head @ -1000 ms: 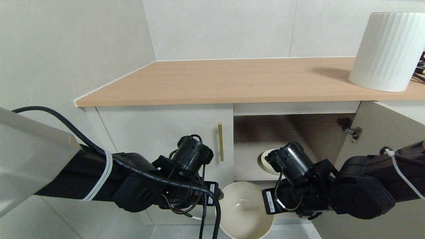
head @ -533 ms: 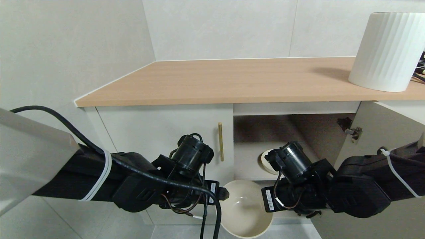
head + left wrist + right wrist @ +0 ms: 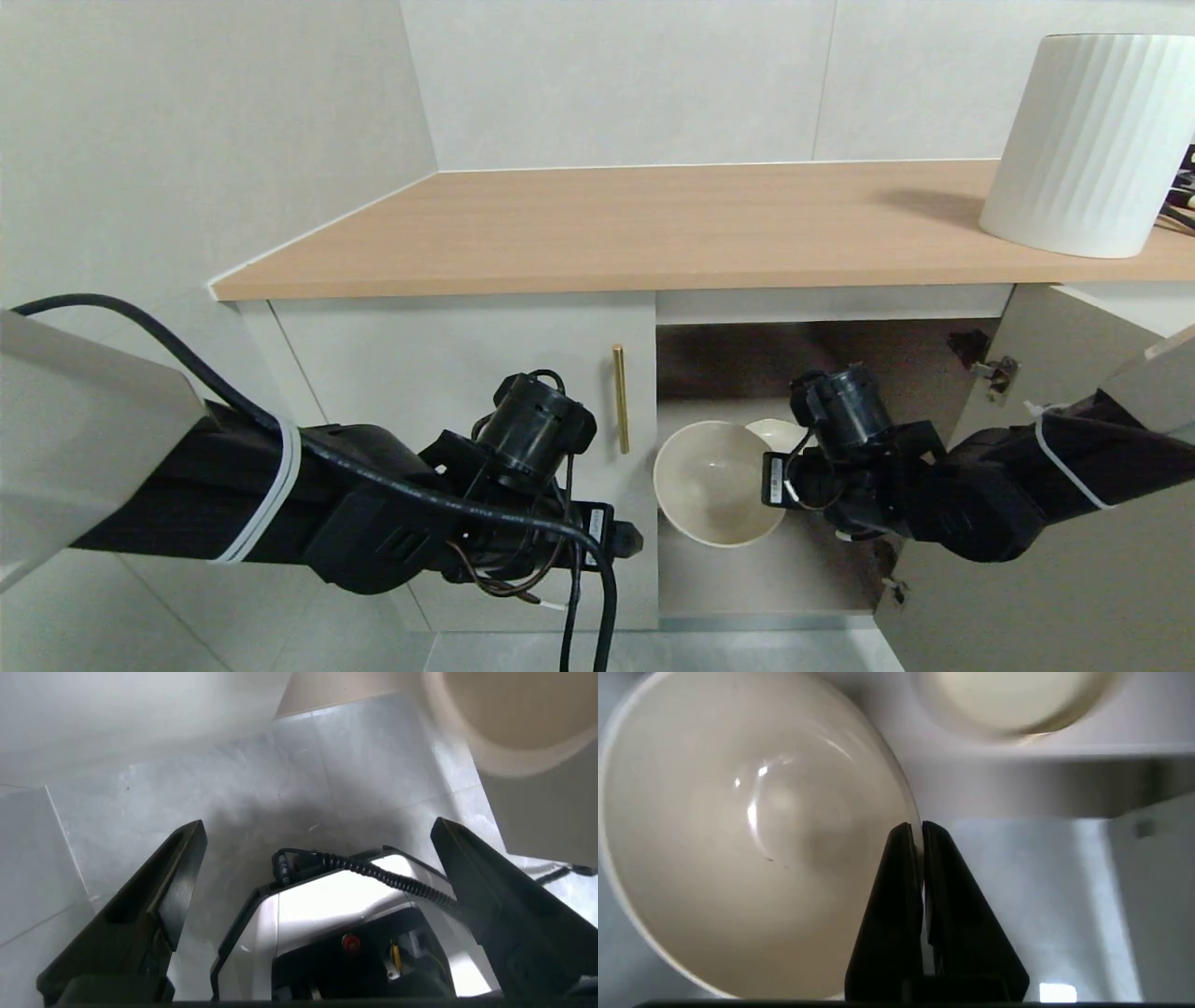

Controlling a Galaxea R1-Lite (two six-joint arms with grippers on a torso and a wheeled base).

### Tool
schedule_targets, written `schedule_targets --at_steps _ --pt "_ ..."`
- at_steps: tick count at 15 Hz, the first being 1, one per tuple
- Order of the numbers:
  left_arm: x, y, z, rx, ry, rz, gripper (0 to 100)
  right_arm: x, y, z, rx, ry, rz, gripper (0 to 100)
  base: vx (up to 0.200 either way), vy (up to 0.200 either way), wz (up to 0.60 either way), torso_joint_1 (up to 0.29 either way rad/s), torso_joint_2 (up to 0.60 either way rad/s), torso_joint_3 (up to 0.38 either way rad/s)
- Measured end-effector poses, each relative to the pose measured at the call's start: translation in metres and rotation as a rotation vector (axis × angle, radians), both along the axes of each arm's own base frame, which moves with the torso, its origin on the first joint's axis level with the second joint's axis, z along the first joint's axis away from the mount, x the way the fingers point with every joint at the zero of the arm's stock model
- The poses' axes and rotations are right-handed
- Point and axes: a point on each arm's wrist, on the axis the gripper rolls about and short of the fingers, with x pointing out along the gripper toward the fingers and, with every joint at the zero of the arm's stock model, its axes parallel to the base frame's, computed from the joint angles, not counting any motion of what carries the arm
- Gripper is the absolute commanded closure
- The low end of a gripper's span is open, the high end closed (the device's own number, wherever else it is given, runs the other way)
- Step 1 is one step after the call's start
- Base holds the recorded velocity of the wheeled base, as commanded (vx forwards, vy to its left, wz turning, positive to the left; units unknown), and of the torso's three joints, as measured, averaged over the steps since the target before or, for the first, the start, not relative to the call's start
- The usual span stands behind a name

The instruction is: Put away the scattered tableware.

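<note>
your right fingers (image 3: pixel 898 905) are clamped on the rim of the cream bowl (image 3: pixel 714 481), one on each side of the rim. the bowl hangs off them tilted, its hollow turned toward the head camera. it sits at the mouth of the open cabinet (image 3: pixel 775 579), over the bare cabinet floor and, as far as i can judge, not resting on it. a small dish (image 3: pixel 780 432) lies farther in, just behind the bowl; from the right wrist view the two look apart. the right door (image 3: pixel 1074 373) stands open beside your right arm. the left door (image 3: pixel 448 373) is closed, and its brass handle (image 3: pixel 620 399) is just left of the bowl.

your left fingers (image 3: pixel 140 915) are spread wide and carry nothing, low in front of the closed door, over the tiled floor (image 3: pixel 308 756).

the step in hand reads as stowing the bowl. next you'll likely want to carry it a little deeper, level it, and lower it onto the cabinet floor beside the dish before letting go. watch the grip: a thin pinch on a tilted bowl could slip, and the dish is close enough to knock. the bench (image 3: pixel 653 224) above carries a white ribbed container (image 3: pixel 1088 140), well apart from the bowl.
</note>
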Motion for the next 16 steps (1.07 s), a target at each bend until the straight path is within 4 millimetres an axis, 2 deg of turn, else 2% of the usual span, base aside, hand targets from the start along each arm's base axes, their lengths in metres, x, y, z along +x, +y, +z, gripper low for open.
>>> schedule_targets --at_steps 7,16 --pt "0.000 0.000 0.000 0.001 0.001 -0.001 0 0.052 -0.031 -0.018 0.011 -0.086 -0.222 100 0.000 0.000 0.00 0.000 0.00 0.000" --pt "0.000 0.000 0.000 0.001 0.002 -0.001 0 0.098 -0.066 -0.047 0.033 -0.074 -0.373 100 0.000 0.000 0.00 0.000 0.00 0.000"
